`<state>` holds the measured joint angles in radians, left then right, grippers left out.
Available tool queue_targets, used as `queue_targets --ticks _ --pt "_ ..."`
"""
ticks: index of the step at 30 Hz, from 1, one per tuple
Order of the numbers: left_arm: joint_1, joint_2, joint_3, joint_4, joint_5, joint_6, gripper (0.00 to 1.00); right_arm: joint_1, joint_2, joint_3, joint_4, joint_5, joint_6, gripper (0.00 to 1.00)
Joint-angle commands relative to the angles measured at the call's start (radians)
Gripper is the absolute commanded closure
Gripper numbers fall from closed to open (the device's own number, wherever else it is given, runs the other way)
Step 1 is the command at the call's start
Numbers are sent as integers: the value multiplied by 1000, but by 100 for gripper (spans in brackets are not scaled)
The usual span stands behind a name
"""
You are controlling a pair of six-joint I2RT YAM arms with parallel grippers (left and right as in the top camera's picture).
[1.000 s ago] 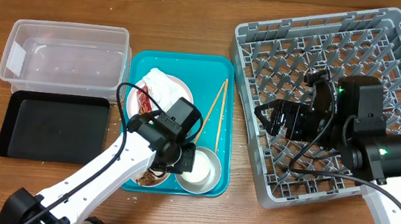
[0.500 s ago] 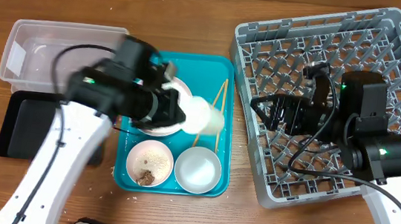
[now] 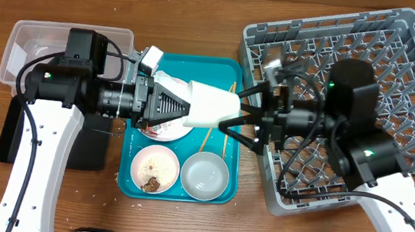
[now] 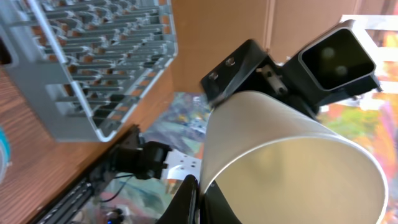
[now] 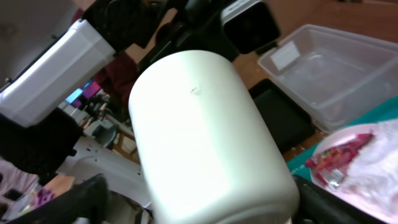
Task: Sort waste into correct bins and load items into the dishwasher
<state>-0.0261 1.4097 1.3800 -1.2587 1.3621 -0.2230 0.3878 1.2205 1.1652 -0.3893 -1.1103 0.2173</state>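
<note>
Far left: clear tub (image 3: 67, 59), black tray (image 3: 12, 138). Left gripper (image 3: 184, 107) clamped on rim of white cup (image 3: 212, 105). Cup held sideways in air over teal tray (image 3: 205, 68). Beneath it: plate (image 3: 179, 132), pink bowl (image 3: 154, 169), grey-white bowl (image 3: 205, 175). Right gripper (image 3: 232, 115) jaws spread wide, flanking cup base; contact unclear. Dish rack (image 3: 400, 44) far right.

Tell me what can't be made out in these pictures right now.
Overhead: the plate is mostly hidden under the left gripper and white cup.
Overhead: the chopsticks' middle is covered by the white cup and right gripper.
Overhead: the left arm hides part of the black tray.
Right wrist: the white cup fills the view, so finger contact is unclear.
</note>
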Motion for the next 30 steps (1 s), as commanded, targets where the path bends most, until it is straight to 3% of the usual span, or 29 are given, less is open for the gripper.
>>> queue_targets --ticks 1,5,6,7,10,11,12,19,24,30 --pt "-7 -11 15 -2 67 38 96 41 8 26 46 -59 1 21" --pt "-8 -11 15 -3 50 43 96 43 8 26 74 -59 26 38" --pt "-8 -11 15 -3 42 43 92 43 8 26 74 -59 26 43" --pt "-8 -11 15 -3 32 44 80 43 8 26 74 -59 26 45" --pt "-7 -11 15 -3 -65 43 20 39 0 26 57 -26 26 46" --pt "-6 -11 15 -6 -128 43 4 34 -8 26 32 22 25 46" --pt "-5 -11 15 -13 -194 43 0 28 -20 26 -4 86 18 46" --pt "2 -10 15 -101 -762 -52 0 20 -146 47 -332 904 71 46" --pt "-1 -10 15 -105 -809 -58 0 19 -163 66 -606 1369 202 47" --pt "0 -10 15 -110 -809 -58 0 9 -69 66 -821 1372 294 46"
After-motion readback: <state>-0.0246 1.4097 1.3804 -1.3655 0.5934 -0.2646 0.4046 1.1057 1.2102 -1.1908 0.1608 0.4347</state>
